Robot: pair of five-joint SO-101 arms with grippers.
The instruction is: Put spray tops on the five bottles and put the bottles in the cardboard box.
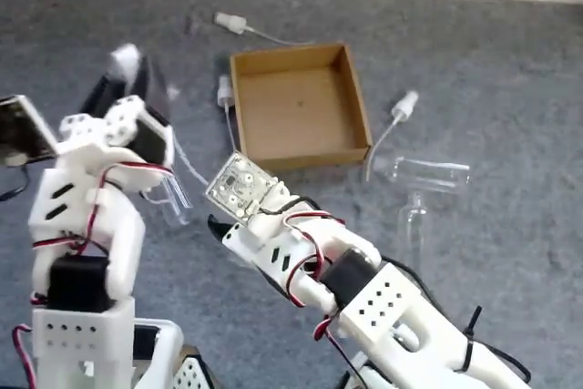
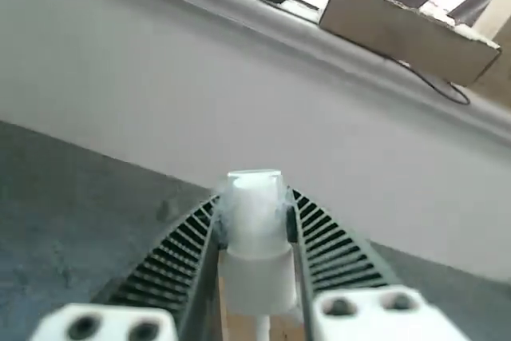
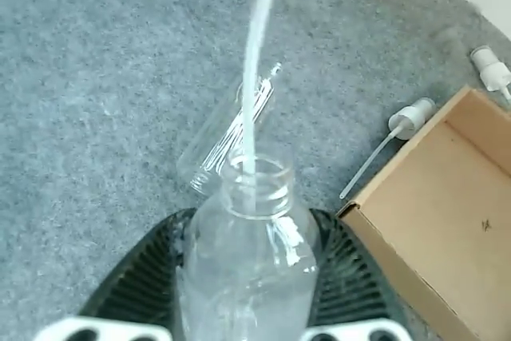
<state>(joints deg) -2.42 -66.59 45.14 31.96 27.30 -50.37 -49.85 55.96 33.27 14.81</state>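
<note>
Grey carpet covers the table (image 1: 510, 52). My right pincer (image 3: 251, 227) is clamped round a bottle (image 3: 247, 285) with its neck open, and a thin tube (image 3: 254, 77) reaches into that neck. The tube hangs from a top (image 2: 255, 221) squeezed tight in my left pincer (image 2: 254, 197). A second bottle (image 3: 227, 129) lies on its side just beyond. Farther out sits the box (image 1: 301, 107), with a loose top (image 1: 225, 90) just beside its left wall, another (image 1: 232, 23) past its far corner, a third (image 1: 404, 107) off its right wall. Two more bottles (image 1: 428, 172) lie to its right.
</note>
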